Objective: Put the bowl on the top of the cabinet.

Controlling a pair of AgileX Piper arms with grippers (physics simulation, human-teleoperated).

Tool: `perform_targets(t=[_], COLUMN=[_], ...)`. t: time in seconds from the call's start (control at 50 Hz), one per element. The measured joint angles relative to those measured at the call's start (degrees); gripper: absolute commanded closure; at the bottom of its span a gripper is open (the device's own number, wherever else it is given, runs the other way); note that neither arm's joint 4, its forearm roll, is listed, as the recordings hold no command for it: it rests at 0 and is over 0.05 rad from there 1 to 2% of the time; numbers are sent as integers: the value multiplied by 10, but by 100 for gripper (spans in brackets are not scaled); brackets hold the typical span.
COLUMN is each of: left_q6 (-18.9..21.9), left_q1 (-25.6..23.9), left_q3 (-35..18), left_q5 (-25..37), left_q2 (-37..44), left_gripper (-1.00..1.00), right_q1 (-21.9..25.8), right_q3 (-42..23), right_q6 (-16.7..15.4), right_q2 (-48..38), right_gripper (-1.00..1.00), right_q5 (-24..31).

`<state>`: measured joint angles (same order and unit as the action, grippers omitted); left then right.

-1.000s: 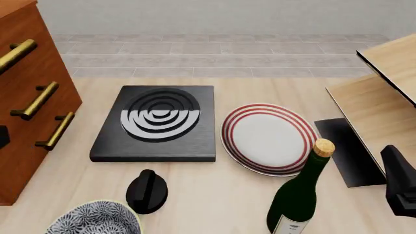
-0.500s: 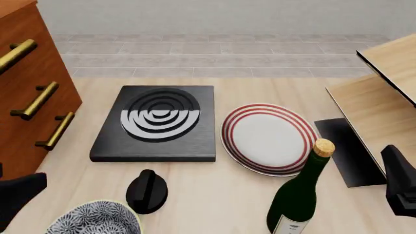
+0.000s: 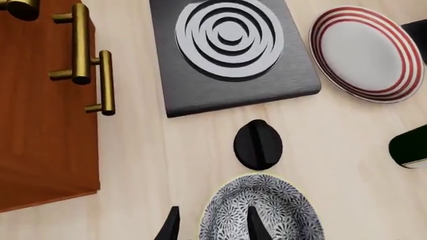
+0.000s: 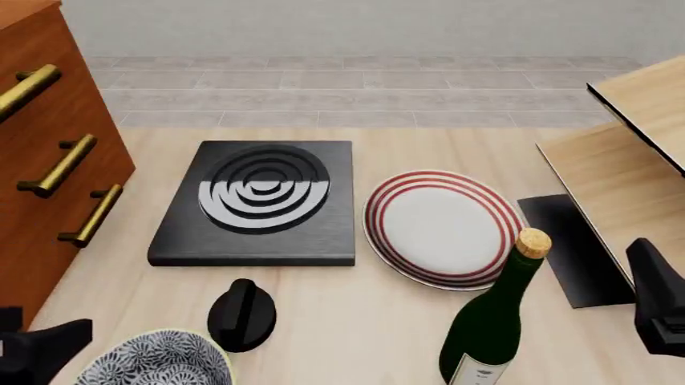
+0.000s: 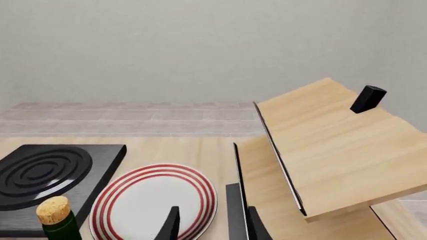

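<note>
Approaching the bowl [image 3: 261, 210] with my left hand [image 3: 212, 227], its fingers apart and straddling the rim on the cabinet side, so that closing would pinch the wall. The bowl sits on the desk [image 4: 354, 321], just near-side of the black knob [image 4: 242, 313] and well below the cabinet [image 4: 48, 168], whose brass handles [image 3: 90, 65] face the hotplate [image 4: 260, 200]. In my judgement the grasp is not yet made; lifting to the cabinet top will call for a high, clear rise. My right hand [image 5: 212, 225] idles, fingers apart, to the right of the red-ringed plate [image 4: 441, 227], beside the wine bottle [image 4: 492, 317], kept clear of the working side.
</note>
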<state>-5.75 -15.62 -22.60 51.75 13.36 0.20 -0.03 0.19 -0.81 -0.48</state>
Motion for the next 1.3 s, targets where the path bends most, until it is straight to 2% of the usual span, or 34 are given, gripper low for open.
perform_targets(t=[0.62, 1.3], left_q6=[-17, -56], left_q1=[17, 9], left_q3=[68, 145], left_q5=[-21, -63], left_q2=[-5, 0], left_gripper=[-100, -100], right_q1=[0, -1], right_q3=[0, 0], right_q6=[-4, -6], right_q2=[-1, 4], right_gripper=[-100, -100], right_q5=[0, 5])
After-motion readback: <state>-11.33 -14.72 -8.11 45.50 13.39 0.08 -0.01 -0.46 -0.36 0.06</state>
